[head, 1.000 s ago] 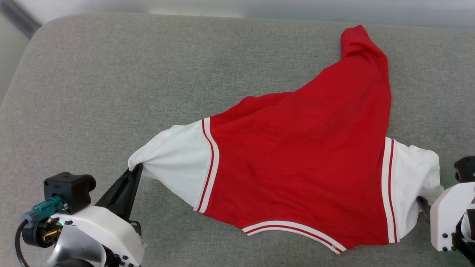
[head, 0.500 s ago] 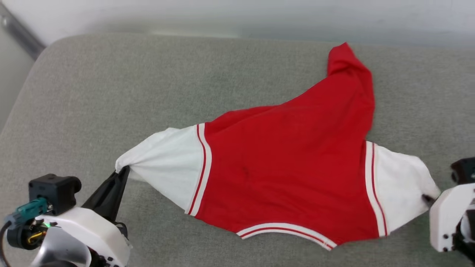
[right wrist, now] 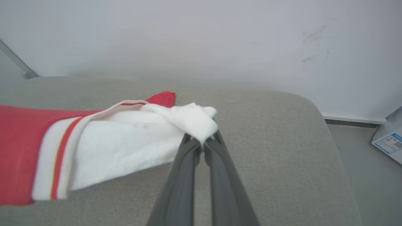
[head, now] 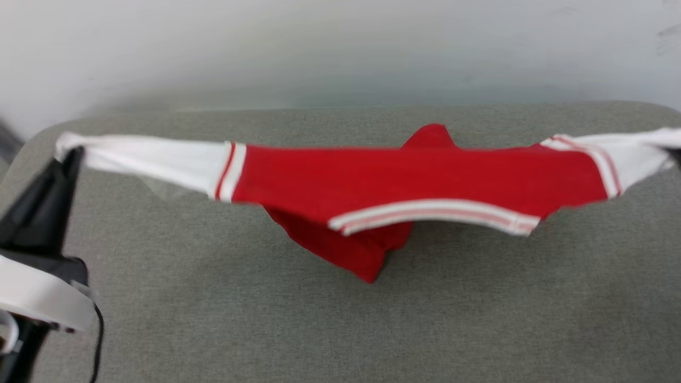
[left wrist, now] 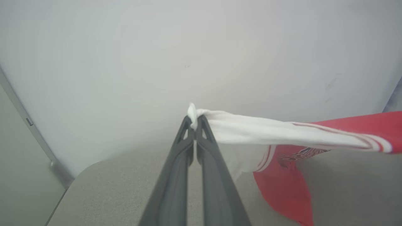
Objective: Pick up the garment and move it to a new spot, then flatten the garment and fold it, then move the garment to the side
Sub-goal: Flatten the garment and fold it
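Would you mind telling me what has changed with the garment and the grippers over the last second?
The right gripper closed on the right sleeve, and both arms raised the garment from the grey cushion, stretching it between them with its middle sagging. The left gripper kept its pinch on the left sleeve.

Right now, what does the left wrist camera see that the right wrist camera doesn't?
Left wrist view: the left gripper shut on the tip of one white sleeve, and black lettering on the garment where its red body hangs down. Right wrist view: the right gripper shut on the other white sleeve, and a white package with a blue label on the floor. Both: the garment's striped trim, the grey cushion under it and the pale wall behind.
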